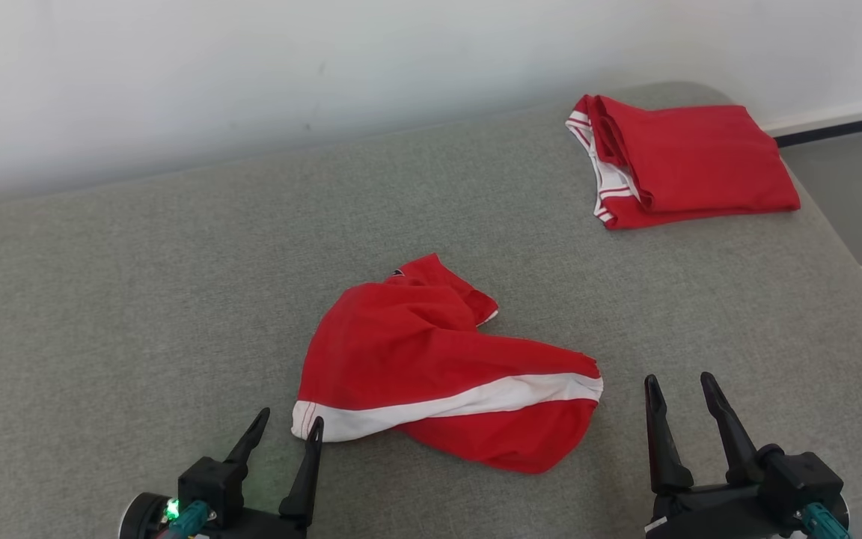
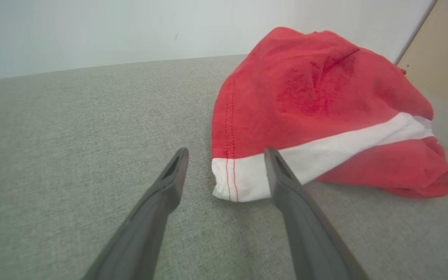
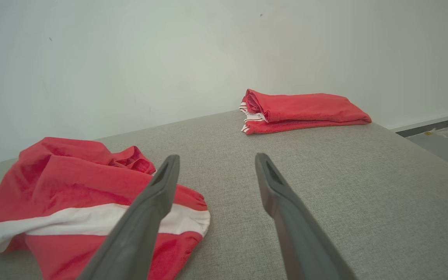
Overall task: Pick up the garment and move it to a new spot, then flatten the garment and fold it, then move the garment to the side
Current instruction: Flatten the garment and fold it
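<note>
A crumpled red garment [image 1: 431,367] lies mid-way across the grey padded surface [image 1: 139,299]. The left gripper [image 1: 289,419], jaws spread, points at the garment's white-banded corner. The right gripper [image 1: 679,379], jaws spread and empty, is level beside the other end.

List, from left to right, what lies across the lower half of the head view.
left gripper → crumpled red garment with the white band → right gripper
</note>
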